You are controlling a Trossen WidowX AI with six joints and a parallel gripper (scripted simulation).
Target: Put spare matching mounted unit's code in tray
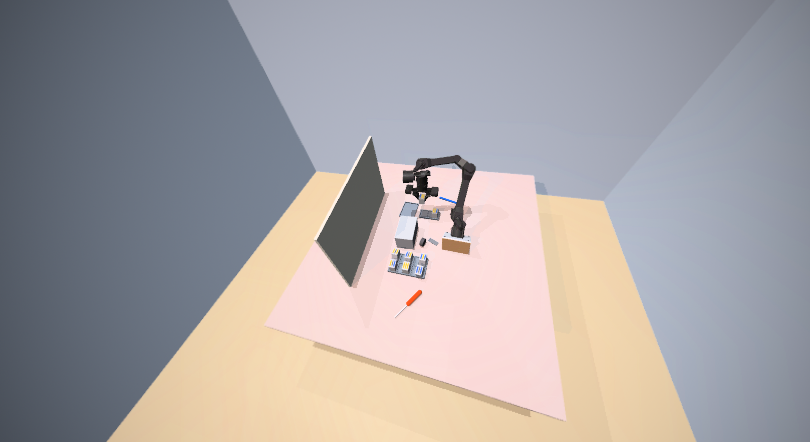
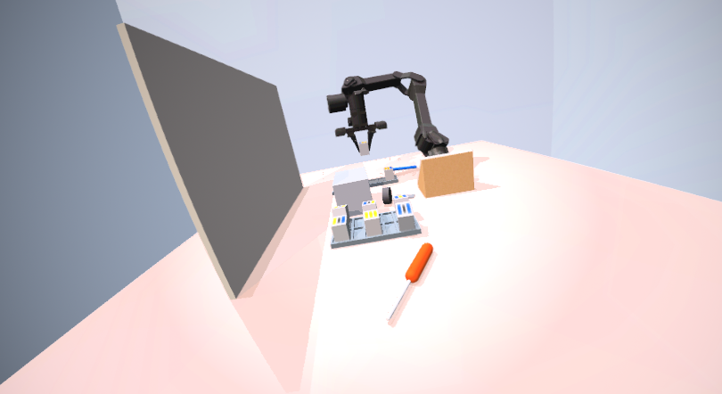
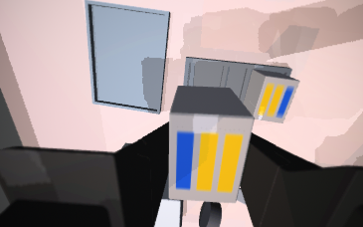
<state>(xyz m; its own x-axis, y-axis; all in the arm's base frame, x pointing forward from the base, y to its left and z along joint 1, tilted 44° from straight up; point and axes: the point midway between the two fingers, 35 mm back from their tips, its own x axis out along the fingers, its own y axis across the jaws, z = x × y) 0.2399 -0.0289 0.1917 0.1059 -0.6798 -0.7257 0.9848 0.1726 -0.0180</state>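
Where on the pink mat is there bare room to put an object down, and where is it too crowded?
Bare room: the wide pink mat right of the orange-handled screwdriver, and the strip between it and the dark upright board. Crowded: around the grey rack of striped spares, the grey mounted unit and the brown base block, under the gripper holding a striped spare.

Grey spare [image 3: 210, 144] bears blue, yellow, yellow stripes.
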